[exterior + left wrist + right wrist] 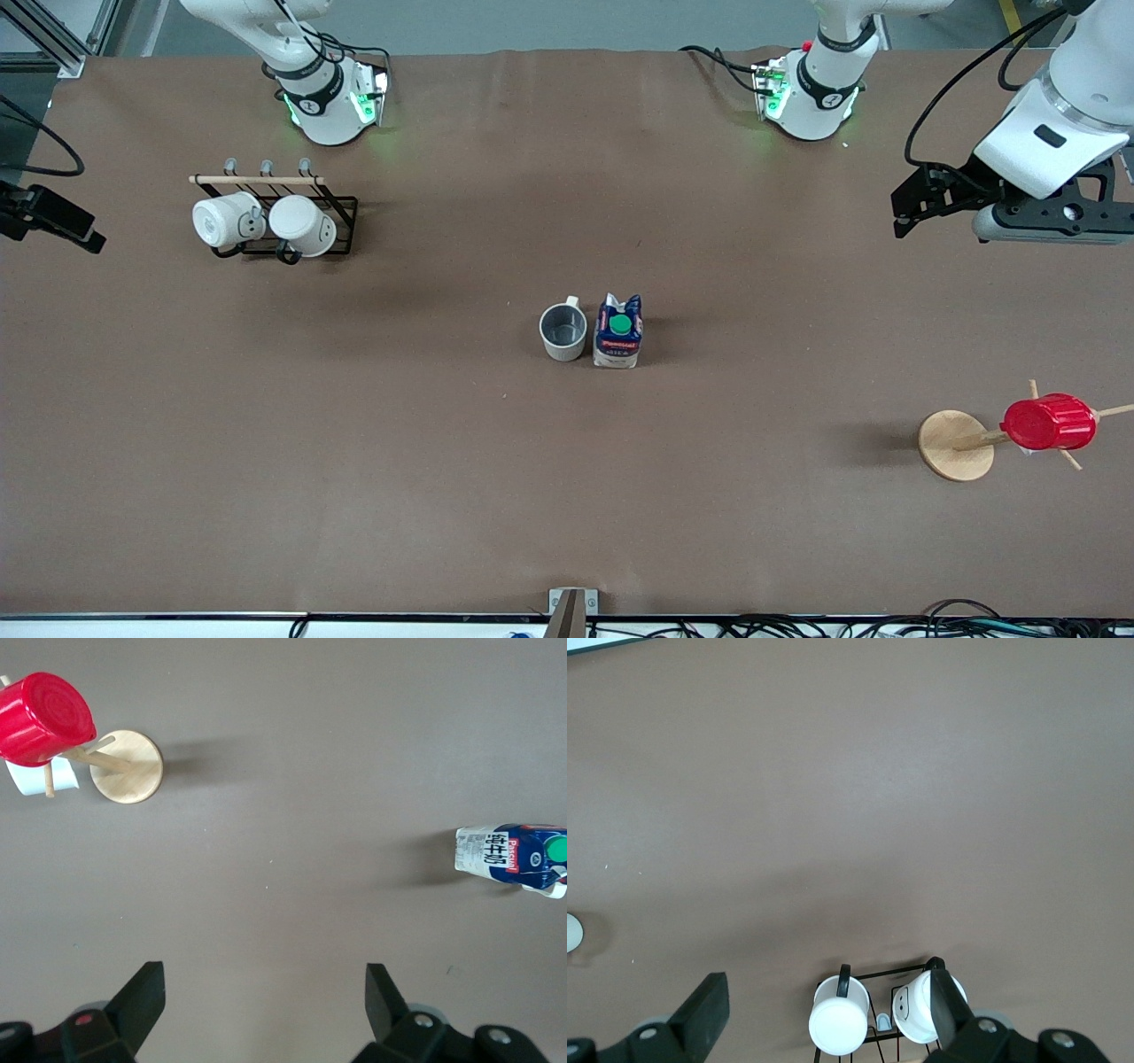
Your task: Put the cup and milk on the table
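Note:
The pale grey cup (563, 332) stands upright on the brown table (567, 496) near its middle, its grey inside showing. The milk (618, 335), with a blue top and green cap, stands close beside it toward the left arm's end. The milk also shows in the left wrist view (509, 855). My left gripper (899, 213) is open and empty, up over the table at the left arm's end; in its own view (266, 979) only bare table lies between the jaws. My right gripper (58, 223) is open and empty over the table edge at the right arm's end, and it also shows in the right wrist view (826, 979).
A black wire rack (341, 221) holds two white mugs (266, 221) near the right arm's base, also seen in the right wrist view (842, 1019). A ribbed red cup (1048, 423) hangs on a wooden peg stand (955, 445) at the left arm's end, nearer to the front camera.

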### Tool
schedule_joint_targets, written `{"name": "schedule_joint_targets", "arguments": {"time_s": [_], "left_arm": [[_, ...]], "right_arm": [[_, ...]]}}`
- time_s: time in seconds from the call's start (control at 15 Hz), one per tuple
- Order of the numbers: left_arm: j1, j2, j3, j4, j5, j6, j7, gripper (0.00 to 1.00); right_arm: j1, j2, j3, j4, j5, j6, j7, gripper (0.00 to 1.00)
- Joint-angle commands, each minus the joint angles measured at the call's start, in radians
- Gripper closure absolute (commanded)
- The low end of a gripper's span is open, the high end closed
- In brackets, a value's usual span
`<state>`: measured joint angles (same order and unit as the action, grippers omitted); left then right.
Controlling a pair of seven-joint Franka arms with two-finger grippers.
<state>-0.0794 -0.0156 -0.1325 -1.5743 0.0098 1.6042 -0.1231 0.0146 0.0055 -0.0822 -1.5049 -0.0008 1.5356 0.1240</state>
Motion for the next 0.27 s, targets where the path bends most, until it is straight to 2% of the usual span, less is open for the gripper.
{"name": "schedule_joint_targets", "arguments": {"time_s": [0.0,0.2], "left_arm": [[0.001,-0.027,0.008,-0.026,-0.028,0.006,0.017,0.01],[0.004,-0.026,0.008,-0.027,-0.030,0.014,0.017,0.01]], "right_arm": [[-0.013,-0.007,0.004,0.006,0.025,-0.014,-0.014,0.00],[-0.013,-0.004,0.004,0.006,0.025,-0.014,-0.014,0.00]]}}
